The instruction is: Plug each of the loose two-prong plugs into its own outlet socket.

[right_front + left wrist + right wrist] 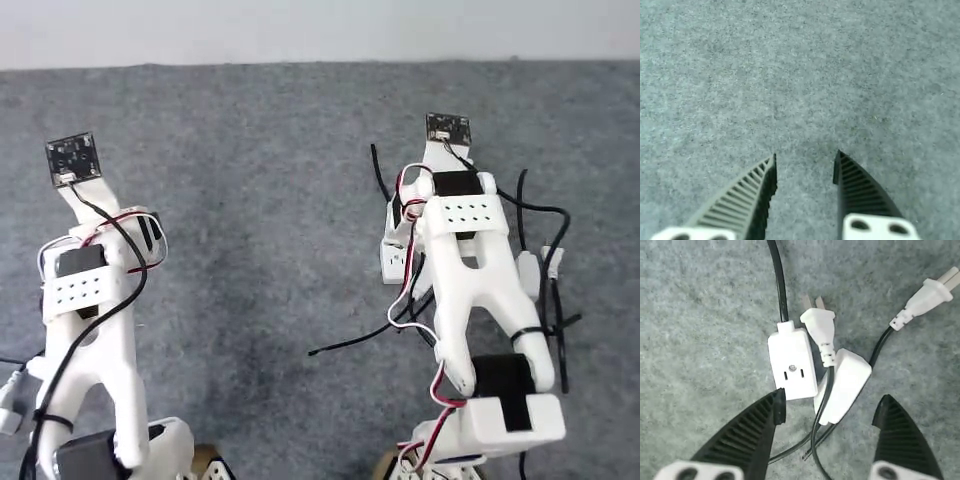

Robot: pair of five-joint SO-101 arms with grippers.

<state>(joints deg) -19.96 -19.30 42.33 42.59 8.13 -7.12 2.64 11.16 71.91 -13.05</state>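
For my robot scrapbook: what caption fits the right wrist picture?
Open right gripper over an outlet socket, a tipped second socket, a near plug and a far plug, both loose, on grey carpet.

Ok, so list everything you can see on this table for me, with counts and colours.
outlet sockets: at least 3, white; under the right hand one faces up, the second lies tilted beside it; another lies to the right of the right arm
two-prong plugs: at least 3, white, loose; one next to the tilted socket, one farther off, another to the right of the right arm
cords: several, black, running from the sockets and plugs
table cover: 1, grey, beneath everything
arms: 2, white; left arm over bare cover, right arm above two of the sockets
hands: 2, dark ribbed fingers; left hand open over bare cover, right hand open over two of the sockets
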